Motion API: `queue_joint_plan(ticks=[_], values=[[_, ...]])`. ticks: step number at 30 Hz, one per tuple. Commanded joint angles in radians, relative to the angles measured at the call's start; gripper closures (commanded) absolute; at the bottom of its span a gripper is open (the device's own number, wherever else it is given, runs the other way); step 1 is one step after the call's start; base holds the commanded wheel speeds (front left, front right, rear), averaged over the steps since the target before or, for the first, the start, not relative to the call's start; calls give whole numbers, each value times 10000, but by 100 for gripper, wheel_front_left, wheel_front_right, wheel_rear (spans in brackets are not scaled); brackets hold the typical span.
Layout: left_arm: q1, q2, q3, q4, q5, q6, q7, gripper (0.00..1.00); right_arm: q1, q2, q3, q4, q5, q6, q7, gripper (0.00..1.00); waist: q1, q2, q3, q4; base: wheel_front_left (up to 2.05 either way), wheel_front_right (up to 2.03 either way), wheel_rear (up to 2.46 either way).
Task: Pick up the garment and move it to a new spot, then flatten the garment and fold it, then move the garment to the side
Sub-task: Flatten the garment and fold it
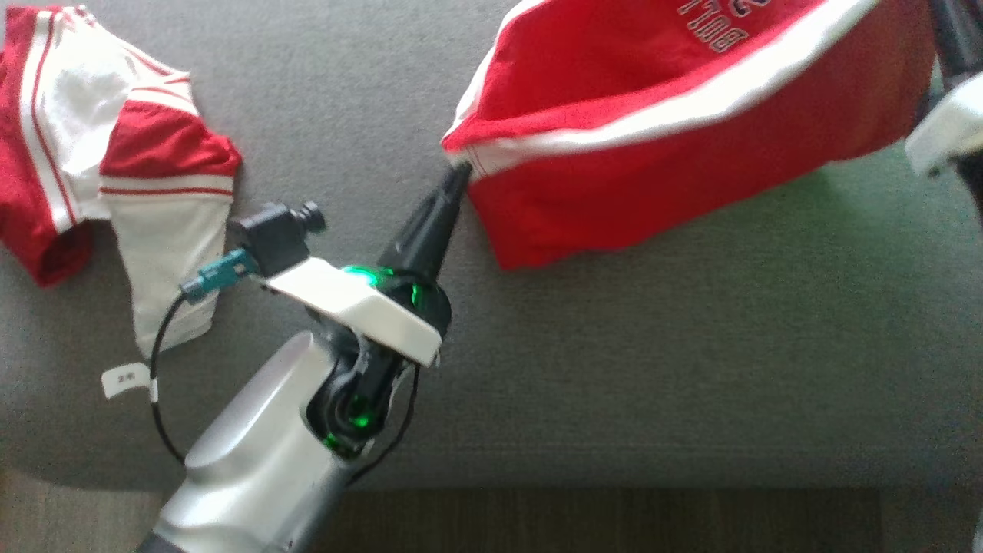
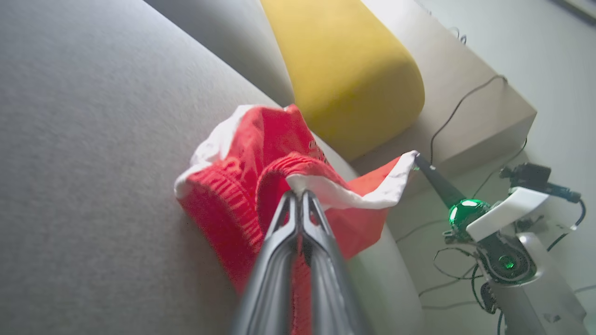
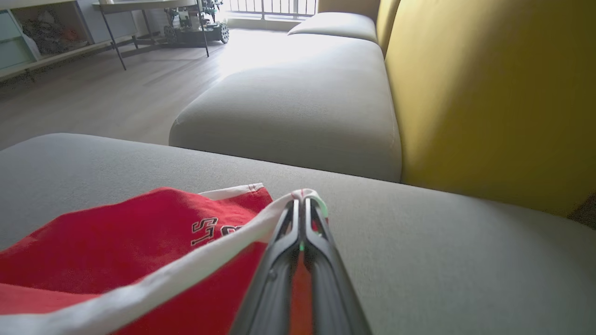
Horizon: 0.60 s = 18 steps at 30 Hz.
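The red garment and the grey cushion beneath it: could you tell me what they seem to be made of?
Red garment: probably soft knit cotton-like jersey, matte; it drapes limply and shows ribbing. Grey cushion: likely woven upholstery fabric, matte, finely grained.

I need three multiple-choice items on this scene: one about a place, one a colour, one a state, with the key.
1. The spare garment lies: A on the floor; B on the grey cushion, at the robot's left; C in a basket.
2. The backrest is: A blue; B yellow; C green.
3. The left pincer is: A open; B shut, empty; C shut on the lettered garment.
Key: 1 B, it rests there; 2 B, wrist views show yellow; 3 C, it pinches the fabric.
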Motion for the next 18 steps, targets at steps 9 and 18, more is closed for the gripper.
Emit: queue_joint_plan(ticks=[9,18], values=[[-845,-533,864,179,-307,-68,-394,100,-2719,-640,1278,2016,-492,-2,-595,100,-1,0,794,937,0,0,0],[-1312,-1286,1801,775,158,-70,-422,100,-4950,-946,2263,4837,-1313,-2,-1276,100,-1,0,1561,1616,0,0,0]])
